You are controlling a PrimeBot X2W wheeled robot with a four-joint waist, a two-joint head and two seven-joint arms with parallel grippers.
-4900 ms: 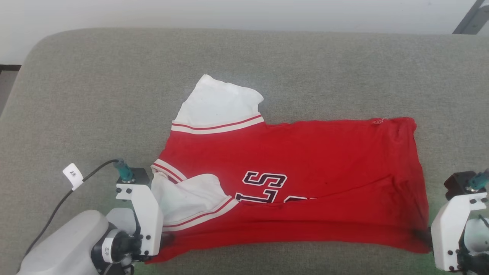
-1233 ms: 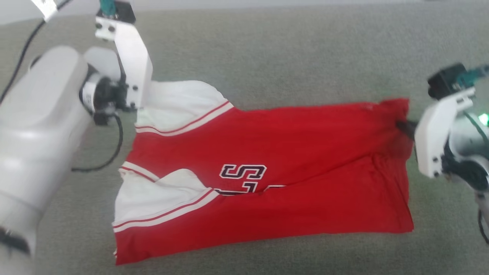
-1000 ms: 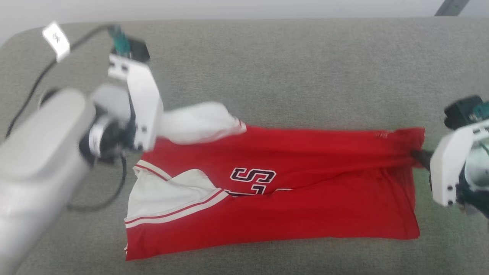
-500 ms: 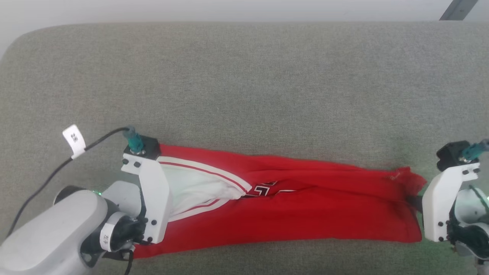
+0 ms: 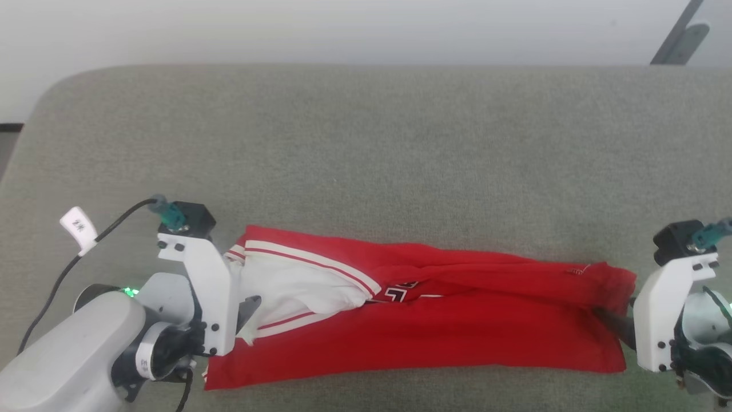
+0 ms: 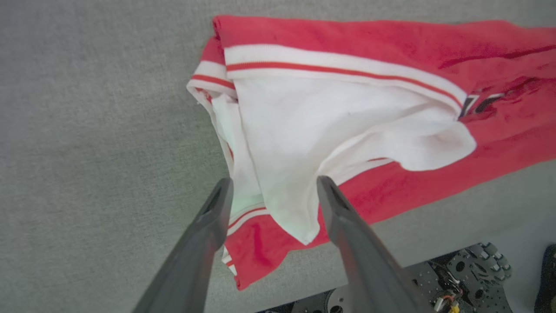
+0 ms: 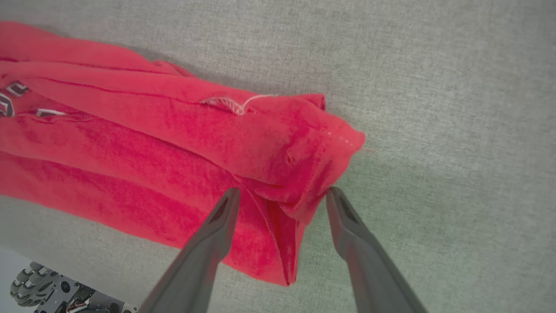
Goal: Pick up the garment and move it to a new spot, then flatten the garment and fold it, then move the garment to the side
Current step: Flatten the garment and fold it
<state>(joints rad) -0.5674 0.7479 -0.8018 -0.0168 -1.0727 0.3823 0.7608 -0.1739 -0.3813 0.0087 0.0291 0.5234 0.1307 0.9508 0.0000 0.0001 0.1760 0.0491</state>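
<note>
1. The red basketball-jersey garment with white sleeves (image 5: 434, 326) is lying folded into a long strip near the front edge of the grey fabric cushion (image 5: 366, 143).
2. The left gripper (image 6: 274, 182) and right gripper (image 7: 283, 191) are both standing wide apart, gripping nothing, with loose cloth lying between their fingers.
3. A withdrawing finger is risking snagging the white sleeve (image 6: 325, 121) or the red hem (image 7: 304, 148) and dragging the fold open.

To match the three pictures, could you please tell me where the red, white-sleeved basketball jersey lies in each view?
Head view: red, white-sleeved basketball jersey across the lower middle.
Left wrist view: jersey upper right, sleeve end.
Right wrist view: jersey left half, hem end.
Shared landmark: black, white-edged lettering.
</note>
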